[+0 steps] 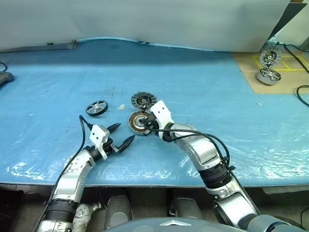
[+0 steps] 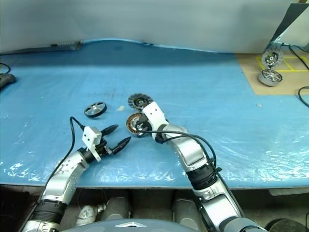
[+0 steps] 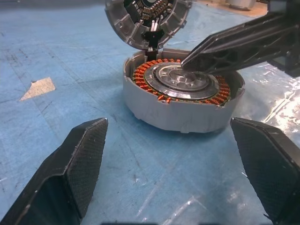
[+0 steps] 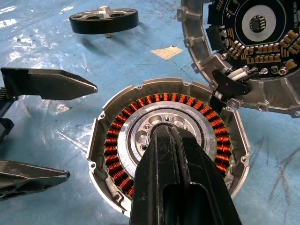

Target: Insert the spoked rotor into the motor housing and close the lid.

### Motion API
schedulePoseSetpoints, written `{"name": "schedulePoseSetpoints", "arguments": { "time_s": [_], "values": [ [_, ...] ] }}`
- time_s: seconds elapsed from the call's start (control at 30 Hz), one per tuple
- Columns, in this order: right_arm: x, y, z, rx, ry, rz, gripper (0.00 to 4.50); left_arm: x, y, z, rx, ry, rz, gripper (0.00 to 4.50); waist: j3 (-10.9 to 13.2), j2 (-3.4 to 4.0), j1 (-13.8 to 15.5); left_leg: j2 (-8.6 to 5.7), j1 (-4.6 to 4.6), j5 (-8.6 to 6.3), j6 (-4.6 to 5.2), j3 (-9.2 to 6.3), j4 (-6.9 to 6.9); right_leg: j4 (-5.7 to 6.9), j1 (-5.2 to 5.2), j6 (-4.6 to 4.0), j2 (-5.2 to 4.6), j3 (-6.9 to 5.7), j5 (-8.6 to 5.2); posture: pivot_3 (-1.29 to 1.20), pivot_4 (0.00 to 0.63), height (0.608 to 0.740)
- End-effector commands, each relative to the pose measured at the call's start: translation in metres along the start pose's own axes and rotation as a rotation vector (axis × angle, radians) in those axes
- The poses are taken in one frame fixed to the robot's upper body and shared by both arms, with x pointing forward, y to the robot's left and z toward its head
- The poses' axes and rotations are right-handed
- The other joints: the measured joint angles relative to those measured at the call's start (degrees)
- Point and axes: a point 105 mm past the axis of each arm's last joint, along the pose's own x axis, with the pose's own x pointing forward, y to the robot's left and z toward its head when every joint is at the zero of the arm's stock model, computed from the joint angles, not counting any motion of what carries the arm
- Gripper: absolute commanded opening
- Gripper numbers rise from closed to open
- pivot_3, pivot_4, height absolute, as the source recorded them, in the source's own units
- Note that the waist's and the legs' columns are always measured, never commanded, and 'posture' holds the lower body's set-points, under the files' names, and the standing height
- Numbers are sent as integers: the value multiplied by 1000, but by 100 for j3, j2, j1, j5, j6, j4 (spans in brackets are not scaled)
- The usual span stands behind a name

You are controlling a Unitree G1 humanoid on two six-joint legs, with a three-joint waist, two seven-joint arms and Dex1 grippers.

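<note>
While the spoked rotor [image 1: 97, 108] lies flat on the blue sheet [image 1: 203, 96], well apart from the motor housing [image 4: 167, 149], the housing is seen open, its lid [image 4: 243, 47] swung back beside it. The right gripper [image 4: 165, 133], fingers pressed together and empty, is held over the housing's centre. The left gripper [image 1: 121, 135] is spread wide nearby, grasping nothing.

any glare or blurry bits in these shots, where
Head views: white glare streaks on the blue plastic sheet near its front edge. Left wrist view: left gripper fingers soft, motor housing sharp. Right wrist view: right gripper slightly soft up close, spoked rotor crisp.
</note>
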Motion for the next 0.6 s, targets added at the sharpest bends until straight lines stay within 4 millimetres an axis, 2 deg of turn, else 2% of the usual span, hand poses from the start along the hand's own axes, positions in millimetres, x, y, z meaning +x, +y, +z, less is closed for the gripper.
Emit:
{"name": "schedulePoseSetpoints", "arguments": {
  "time_s": [0.03,0.43,0.6],
  "values": [
    [4,3,15,-33,-54,16,9,-2,-2,13,31,-31,-1,4500,0,0,0,0,1,0,0,0,0,0,0,-1,0,0,0,0,150,740],
    [9,15,10,-41,-35,83,9,6,-13,28,30,-39,-1,4500,0,0,-4,1,1,0,0,0,2,1,0,-2,0,0,-1,0,150,740],
    [5,12,7,-43,-28,77,9,7,-12,10,16,-18,7,4500,0,0,-3,0,1,0,0,0,2,1,0,-1,0,0,0,0,150,740]
  ]
}}
